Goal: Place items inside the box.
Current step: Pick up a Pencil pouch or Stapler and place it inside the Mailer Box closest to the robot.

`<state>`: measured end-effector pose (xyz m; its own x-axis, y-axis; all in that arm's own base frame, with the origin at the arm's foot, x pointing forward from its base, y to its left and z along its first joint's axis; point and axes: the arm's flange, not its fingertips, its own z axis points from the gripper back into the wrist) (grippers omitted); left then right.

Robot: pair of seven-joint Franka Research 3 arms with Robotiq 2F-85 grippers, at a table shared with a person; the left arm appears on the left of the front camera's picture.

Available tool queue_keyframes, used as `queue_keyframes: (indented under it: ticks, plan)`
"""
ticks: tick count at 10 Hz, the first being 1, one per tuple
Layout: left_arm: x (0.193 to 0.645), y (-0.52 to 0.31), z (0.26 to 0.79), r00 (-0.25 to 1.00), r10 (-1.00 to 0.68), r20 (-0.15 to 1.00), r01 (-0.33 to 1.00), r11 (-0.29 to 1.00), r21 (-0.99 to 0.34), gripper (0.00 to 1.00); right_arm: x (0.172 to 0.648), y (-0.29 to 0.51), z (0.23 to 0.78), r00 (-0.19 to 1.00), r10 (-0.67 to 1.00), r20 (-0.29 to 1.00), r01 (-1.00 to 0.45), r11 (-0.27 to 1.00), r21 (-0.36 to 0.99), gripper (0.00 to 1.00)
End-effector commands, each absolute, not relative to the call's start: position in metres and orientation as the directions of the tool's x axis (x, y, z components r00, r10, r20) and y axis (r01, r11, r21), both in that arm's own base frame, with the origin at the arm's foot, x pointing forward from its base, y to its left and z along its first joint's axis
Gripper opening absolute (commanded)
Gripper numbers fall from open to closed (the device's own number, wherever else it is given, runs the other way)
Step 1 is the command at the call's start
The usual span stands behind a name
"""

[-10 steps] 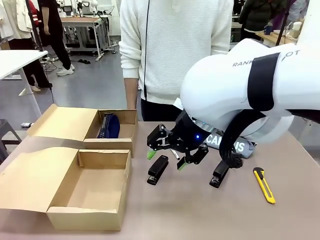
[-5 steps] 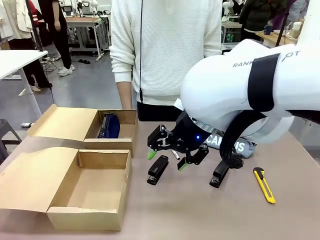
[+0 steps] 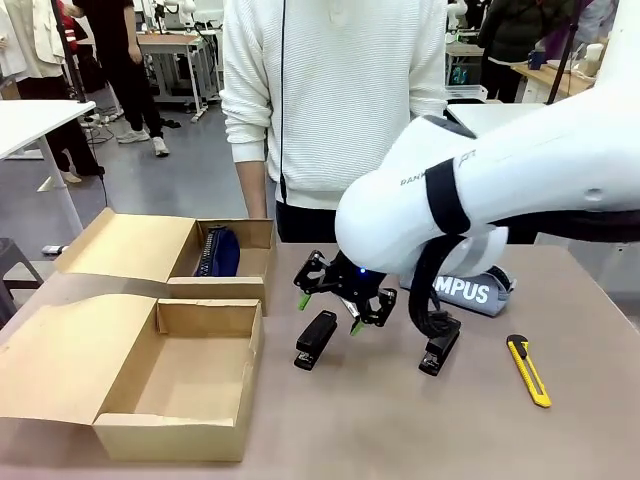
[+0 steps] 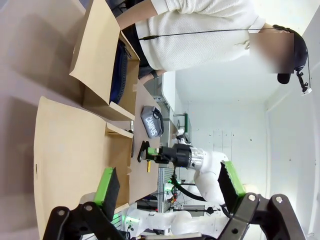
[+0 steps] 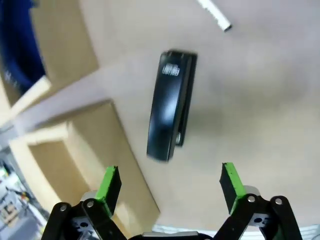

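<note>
Over the left black stapler [image 3: 316, 340], just beside the cardboard box [image 3: 170, 440], R gripper [image 3: 328, 302] hangs wide open, empty. Risk: going down, box-side finger may clip the box wall. Stapler lies slightly skewed btwn pads, so it could twist or slip.

Bright even light, soft shadows; right wrist view blurred, edges warped.

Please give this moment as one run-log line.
right gripper: open, over box-side stapler, not gripped | left gripper: open, empty | navy pouch: in box | other stapler, grey pouch, utility knife: on table
</note>
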<state>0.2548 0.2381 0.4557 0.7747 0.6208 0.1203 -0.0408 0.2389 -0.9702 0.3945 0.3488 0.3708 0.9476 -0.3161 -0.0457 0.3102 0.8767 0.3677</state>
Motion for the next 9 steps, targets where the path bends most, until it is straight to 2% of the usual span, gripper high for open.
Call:
queue_keyframes:
  ticks: [1, 5, 9]
  plan:
    - [0.254, 0.238, 0.457, 0.775, 0.616, 0.14, -0.015, 0.239, -0.971, 1.0, 0.425, 0.388, 0.37, 0.924, -0.372, -0.086, 0.378, 0.86, 0.343, 1.0]
    - [0.254, 0.238, 0.457, 0.775, 0.616, 0.14, -0.015, 0.239, -0.971, 1.0, 0.453, 0.415, 0.319, 0.88, -0.46, -0.119, 0.475, 0.852, 0.221, 1.0]
    - [0.254, 0.238, 0.457, 0.775, 0.616, 0.14, -0.015, 0.239, -0.971, 1.0, 0.452, 0.414, 0.307, 0.874, -0.471, -0.117, 0.484, 0.865, 0.134, 1.0]
